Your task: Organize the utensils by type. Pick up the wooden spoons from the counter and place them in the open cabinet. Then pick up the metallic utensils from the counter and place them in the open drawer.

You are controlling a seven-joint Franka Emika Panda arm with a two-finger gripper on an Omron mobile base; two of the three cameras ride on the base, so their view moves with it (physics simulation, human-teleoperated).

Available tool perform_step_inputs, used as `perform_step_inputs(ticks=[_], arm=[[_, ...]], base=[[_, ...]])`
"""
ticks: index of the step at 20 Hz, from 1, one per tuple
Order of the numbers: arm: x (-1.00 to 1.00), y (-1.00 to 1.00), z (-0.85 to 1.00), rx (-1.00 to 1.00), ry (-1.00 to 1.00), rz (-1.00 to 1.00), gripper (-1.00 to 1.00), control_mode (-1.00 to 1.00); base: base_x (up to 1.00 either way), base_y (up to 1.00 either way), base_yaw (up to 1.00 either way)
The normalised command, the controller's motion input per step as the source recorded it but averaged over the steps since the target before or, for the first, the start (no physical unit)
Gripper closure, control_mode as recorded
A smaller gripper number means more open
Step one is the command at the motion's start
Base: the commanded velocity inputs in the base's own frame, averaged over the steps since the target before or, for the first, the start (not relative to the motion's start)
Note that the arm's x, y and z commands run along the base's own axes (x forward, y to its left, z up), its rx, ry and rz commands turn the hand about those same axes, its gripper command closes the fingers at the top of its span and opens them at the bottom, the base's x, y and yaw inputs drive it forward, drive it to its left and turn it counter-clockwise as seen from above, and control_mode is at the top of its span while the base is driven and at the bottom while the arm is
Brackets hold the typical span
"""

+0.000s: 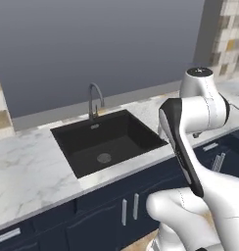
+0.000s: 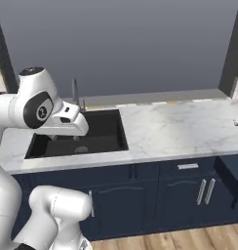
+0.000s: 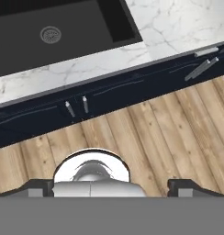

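Note:
My gripper [image 3: 111, 188] is open, its two dark fingertips set wide apart with nothing between them. It hangs in front of the black sink [image 2: 99, 132] and faces down at the counter's edge and the floor. The white marble counter [image 2: 179, 129] runs to the right. At its far right edge lies the end of a thin silver-grey metallic utensil [image 2: 236, 124]. Below that, the navy open drawer [image 2: 232, 173] juts out from the base cabinets. The wooden spoons and the open cabinet are out of view.
A curved metal faucet [image 1: 94, 100] stands behind the sink. Navy base cabinets with silver handles [image 2: 205, 190] line the front, above a wooden floor [image 3: 146, 137]. My own white arm [image 1: 190, 152] rises across the right side of the left base view.

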Motion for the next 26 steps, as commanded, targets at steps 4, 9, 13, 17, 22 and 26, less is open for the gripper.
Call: perform_step_inputs(ticks=[4, 9, 13, 17, 22, 26], arm=[[0.00, 0.00, 0.00, 0.00, 0.00, 0.00, -1.00, 1.00], [0.00, 0.00, 0.00, 0.00, 0.00, 0.00, -1.00, 1.00], [0.00, 0.00, 0.00, 0.00, 0.00, 0.00, -1.00, 1.00], [0.00, 0.00, 0.00, 0.00, 0.00, 0.00, -1.00, 1.00], [0.00, 0.00, 0.00, 0.00, 0.00, 0.00, -1.00, 1.00], [0.00, 0.00, 0.00, 0.00, 0.00, 0.00, -1.00, 1.00]], base=[[0.31, -0.83, 0.00], [0.23, -0.70, 0.00], [0.14, -0.51, 0.00], [0.21, -0.42, 0.00], [0.19, -0.65, 0.00], [0.09, -0.80, 0.00]])
